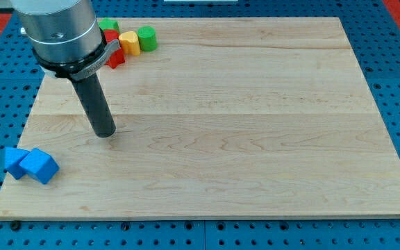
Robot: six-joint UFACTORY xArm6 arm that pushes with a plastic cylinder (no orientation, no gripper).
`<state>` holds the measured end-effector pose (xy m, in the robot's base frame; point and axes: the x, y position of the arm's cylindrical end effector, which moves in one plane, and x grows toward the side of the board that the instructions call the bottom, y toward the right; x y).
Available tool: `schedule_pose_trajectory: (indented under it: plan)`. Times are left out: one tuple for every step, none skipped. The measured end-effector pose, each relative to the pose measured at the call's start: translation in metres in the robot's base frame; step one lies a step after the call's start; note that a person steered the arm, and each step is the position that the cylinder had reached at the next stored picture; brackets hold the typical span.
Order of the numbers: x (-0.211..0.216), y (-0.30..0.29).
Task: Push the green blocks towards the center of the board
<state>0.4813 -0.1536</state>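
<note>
1. Resting on the wooden board (255, 139), my tip (105, 133) stands in the board's left half, roughly midway between its top and bottom edges and not far from the left edge.
2. I have no jaws to clench or release: my arm ends in a plain dark rod (96, 101) under a metal housing (57, 31), and the rod touches no block.
3. A green cylinder (146, 38) sits near the board's top-left corner, close to the top edge, at the right end of a small cluster.
4. A second green block (108, 26) lies at the cluster's top, right by the top edge; my housing partly hides it, so I cannot tell its shape.
5. A yellow block (130, 43) sits just left of the green cylinder, touching or nearly touching it.
6. A red block (115, 55) lies at the cluster's lower left, beside the yellow one and partly hidden by the housing.
7. My tip is well apart from this cluster, toward the view's bottom from it.
8. Two blue blocks sit pressed together near the bottom-left corner: a blue cube (39, 165) and a second blue block (14, 161) overhanging the left edge.
9. A blue perforated table (394, 69) surrounds the board.
</note>
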Motion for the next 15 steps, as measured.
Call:
schedule_pose_trajectory:
  plan:
    - [0.000,0.000]
    - [0.001,-0.003]
    - [0.001,-0.003]
    - [-0.002,-0.003]
    - [-0.003,0.000]
    - [-0.001,0.003]
    - [-0.006,0.003]
    - [-0.025,0.003]
    - [-0.040,-0.017]
    - [-0.074,-0.082]
    - [-0.120,-0.149]
    - [-0.185,-0.145]
    - [-0.245,-0.104]
    - [-0.269,-0.041]
    - [-0.281,-0.032]
